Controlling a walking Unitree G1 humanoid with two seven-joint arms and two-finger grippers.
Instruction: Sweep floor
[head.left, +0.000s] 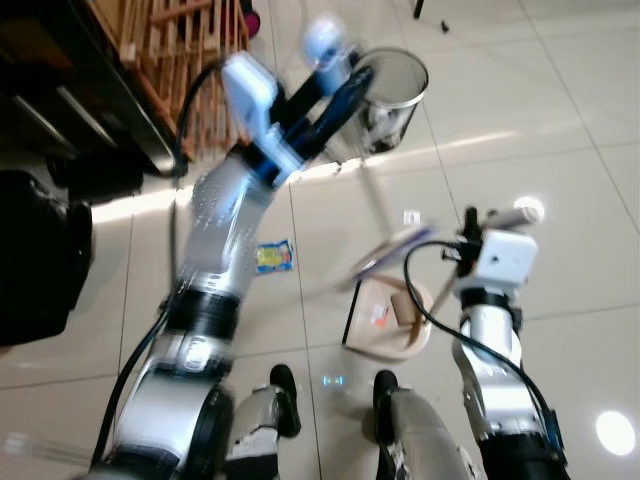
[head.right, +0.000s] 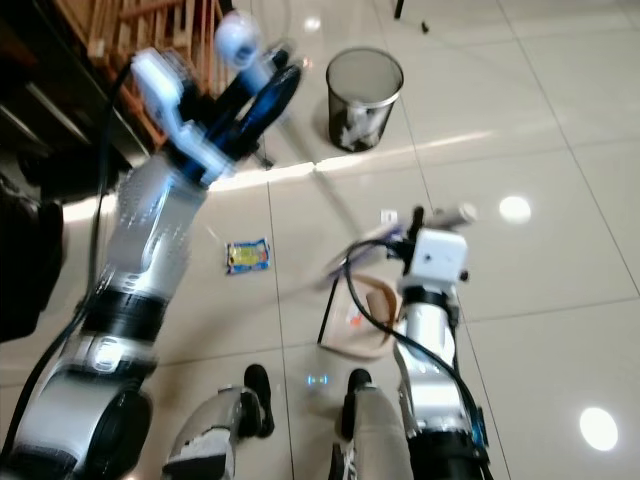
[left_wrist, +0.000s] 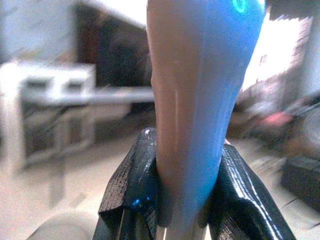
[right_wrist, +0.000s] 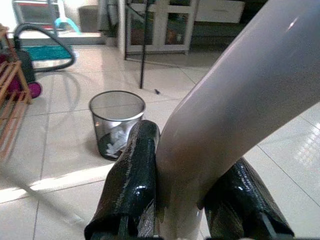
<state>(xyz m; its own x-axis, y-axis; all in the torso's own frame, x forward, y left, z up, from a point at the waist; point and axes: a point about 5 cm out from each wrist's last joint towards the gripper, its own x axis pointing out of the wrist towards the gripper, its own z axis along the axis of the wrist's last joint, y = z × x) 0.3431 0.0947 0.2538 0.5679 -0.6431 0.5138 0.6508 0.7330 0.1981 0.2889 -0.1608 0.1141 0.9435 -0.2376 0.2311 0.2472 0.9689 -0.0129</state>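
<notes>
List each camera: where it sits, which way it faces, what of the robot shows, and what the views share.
Left eye: head, looking down at the tiled floor; both arms, feet.
Right eye: beside it, same scene; dustpan, wrapper.
Left wrist: along the left gripper, shut on the broom handle.
Right wrist: along the right gripper, shut on the dustpan handle.
Shared: the mesh bin shows in both eye views and the right wrist view.

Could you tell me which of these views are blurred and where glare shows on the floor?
Left eye view: the raised left pincer and broom handle are motion-smeared, with glare spots on the tiles. Left wrist view: background soft, fingers sharp. Right wrist view: mesh bin fairly crisp, a bright sunlit band across the floor.
</notes>
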